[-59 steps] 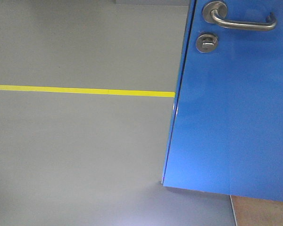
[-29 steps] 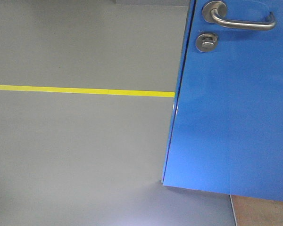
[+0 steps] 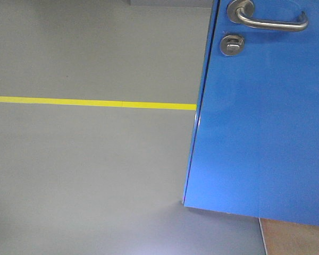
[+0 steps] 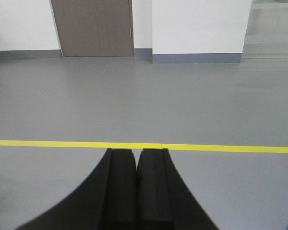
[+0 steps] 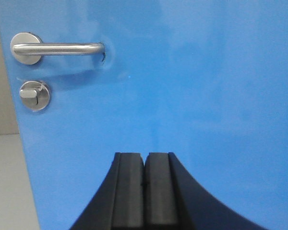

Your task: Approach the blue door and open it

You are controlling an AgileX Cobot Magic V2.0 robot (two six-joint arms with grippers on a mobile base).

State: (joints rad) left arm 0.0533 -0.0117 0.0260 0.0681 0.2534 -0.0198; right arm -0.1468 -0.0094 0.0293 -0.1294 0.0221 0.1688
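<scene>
The blue door (image 3: 260, 122) fills the right side of the front view, its free edge just right of centre. Its silver lever handle (image 3: 268, 21) and round thumb-turn lock (image 3: 232, 44) sit at the top. The right wrist view faces the blue door (image 5: 182, 86) closely, with the lever handle (image 5: 57, 48) and lock (image 5: 34, 95) up at the left. My right gripper (image 5: 144, 155) is shut, empty, pointing at the panel below and right of the handle. My left gripper (image 4: 136, 151) is shut and empty, aimed over bare floor.
A yellow floor line (image 3: 90, 102) runs across the grey floor up to the door's edge. Far off in the left wrist view stand a brown door (image 4: 93, 26) and white walls (image 4: 199, 26). A brown floor patch (image 3: 295, 238) shows under the blue door.
The handle and lock have crept slightly up and left in the front view; the door's lower edge sits a touch higher. Otherwise the scene is unchanged.
</scene>
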